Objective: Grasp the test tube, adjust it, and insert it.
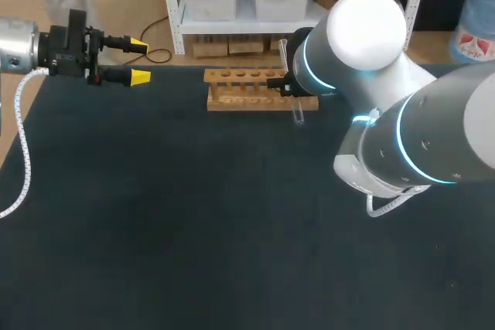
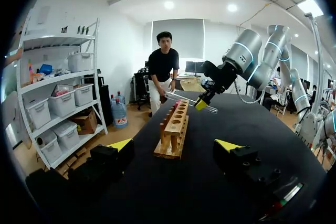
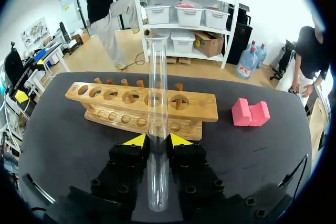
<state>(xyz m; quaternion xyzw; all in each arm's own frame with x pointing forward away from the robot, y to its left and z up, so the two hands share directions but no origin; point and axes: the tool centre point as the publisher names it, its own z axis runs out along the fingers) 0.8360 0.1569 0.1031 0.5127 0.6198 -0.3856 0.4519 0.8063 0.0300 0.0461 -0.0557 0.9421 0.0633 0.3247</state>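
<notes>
Near rack [image 3: 105,109], right gripper [image 3: 154,142] pinches glass tube [image 3: 158,87] mid-length. Light, slippery, breakable: squeeze softly. Left gripper [image 2: 174,145] wide open, empty.

Grey-white right arm [image 1: 433,137] ringed in cyan; left pincer [image 1: 139,60] black, yellow-tipped, with white cable [image 1: 23,152].

I've got one dark, matte surface [image 1: 193,229] filling most of the lower head view. Light on it is soft and even. Its far edge runs straight.

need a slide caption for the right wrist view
Right gripper holds a clear test tube between its fingers, facing the wooden rack.
</notes>
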